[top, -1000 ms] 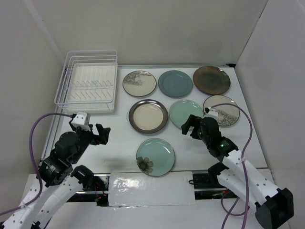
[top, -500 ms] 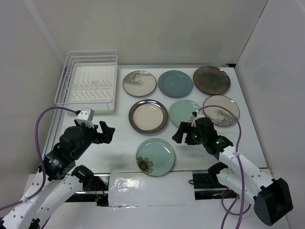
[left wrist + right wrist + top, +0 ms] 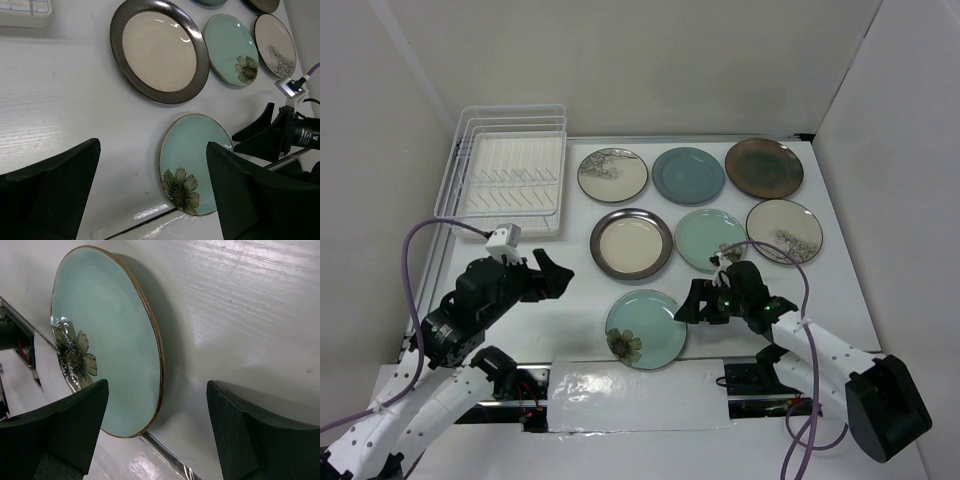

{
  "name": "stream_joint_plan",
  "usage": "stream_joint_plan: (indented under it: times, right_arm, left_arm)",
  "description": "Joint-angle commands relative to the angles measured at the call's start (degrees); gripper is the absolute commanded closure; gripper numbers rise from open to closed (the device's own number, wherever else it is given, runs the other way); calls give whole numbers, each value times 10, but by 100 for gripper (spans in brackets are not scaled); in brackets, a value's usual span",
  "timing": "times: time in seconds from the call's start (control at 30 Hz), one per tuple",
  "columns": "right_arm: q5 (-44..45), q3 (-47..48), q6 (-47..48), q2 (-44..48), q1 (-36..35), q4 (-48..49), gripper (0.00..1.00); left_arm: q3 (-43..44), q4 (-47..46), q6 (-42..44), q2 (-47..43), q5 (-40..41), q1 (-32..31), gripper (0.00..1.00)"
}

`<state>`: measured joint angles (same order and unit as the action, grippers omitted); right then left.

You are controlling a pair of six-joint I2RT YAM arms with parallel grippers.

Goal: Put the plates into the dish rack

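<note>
Seven plates [image 3: 688, 175], one dish rack [image 3: 515, 172] and two arms [image 3: 478, 300]

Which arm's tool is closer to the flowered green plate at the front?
Right. The right tool hovers at the right rim of the flowered green plate; the left tool is farther off, up and to its left.

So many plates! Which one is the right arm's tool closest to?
The green plate alone in the front row: the right tool is beside its rim, and the others lie farther back.
</note>
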<state>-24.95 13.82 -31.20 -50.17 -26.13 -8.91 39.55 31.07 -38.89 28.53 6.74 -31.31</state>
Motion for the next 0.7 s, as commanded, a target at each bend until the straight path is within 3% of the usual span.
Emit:
stream_joint_plan:
  times: [0.0,0.47,0.6,0.67]
  right_arm:
    - [-45,-16,2,-19,5,79,15]
    - [-120,-60,1,-138,15,217,35]
    - [-126,-60,7,-162,20,224,48]
    - [-132,-60,20,-162,20,224,61]
  left_arm:
    - [-15,-14,-25,-22,-15,2,0]
    - [-42,-19,-20,-52,-41,2,0]
    - [-48,-19,-25,-58,-46,2,0]
    - [-60,-24,-30,-58,-52,2,0]
